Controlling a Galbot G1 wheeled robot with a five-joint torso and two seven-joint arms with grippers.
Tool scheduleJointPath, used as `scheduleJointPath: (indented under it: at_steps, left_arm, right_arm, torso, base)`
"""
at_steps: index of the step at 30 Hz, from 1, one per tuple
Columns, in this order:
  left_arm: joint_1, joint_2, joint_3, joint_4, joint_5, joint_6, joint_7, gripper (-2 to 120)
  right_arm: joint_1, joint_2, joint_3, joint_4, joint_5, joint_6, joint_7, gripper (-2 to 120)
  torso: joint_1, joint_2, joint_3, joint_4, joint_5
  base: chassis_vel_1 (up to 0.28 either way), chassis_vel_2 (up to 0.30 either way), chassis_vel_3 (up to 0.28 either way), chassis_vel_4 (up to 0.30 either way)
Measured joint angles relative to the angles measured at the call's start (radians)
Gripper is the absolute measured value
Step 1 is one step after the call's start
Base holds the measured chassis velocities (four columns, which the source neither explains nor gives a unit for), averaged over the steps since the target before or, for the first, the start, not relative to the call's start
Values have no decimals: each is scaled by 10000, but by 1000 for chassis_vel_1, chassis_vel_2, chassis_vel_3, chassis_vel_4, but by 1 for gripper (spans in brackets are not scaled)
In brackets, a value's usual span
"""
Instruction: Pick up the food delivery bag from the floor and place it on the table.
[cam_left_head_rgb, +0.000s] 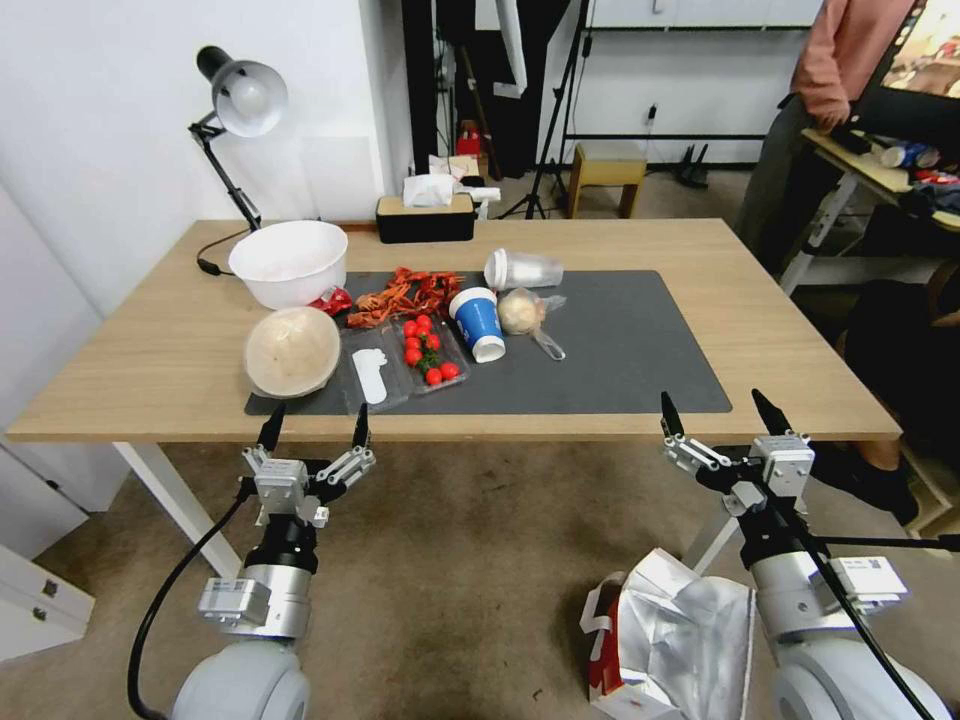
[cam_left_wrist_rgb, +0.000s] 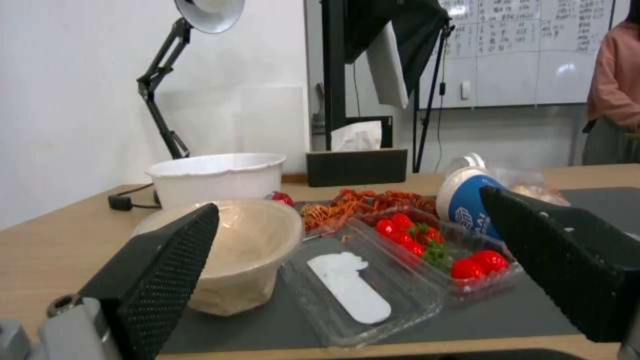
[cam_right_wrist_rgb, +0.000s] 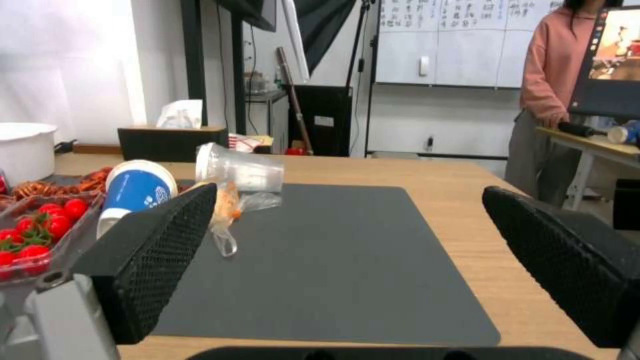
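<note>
Food delivery bag (cam_left_head_rgb: 672, 640) is seen lying on the floor (cam_left_head_rgb: 450, 560) beside the right arm, nothing yet lifted onto the table (cam_left_head_rgb: 150, 350), while the left gripper (cam_left_head_rgb: 313, 428) and right gripper (cam_left_head_rgb: 718, 412) are held wide open and empty at the table's near edge.

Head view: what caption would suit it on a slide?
Both grippers, left gripper and right gripper, open at the table edge, food delivery bag on the floor.
</note>
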Motion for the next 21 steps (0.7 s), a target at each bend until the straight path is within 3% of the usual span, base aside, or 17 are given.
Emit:
scheduleJointPath:
  at_steps: [21]
  left_arm:
    - [70, -23, 83, -23, -107, 58, 112, 97]
  right_arm:
    - [-26, 37, 46, -59, 76, 121, -21, 100]
  torso:
    - [-459, -1038, -582, 0, 0]
  base:
    - [0, 0, 0, 0]
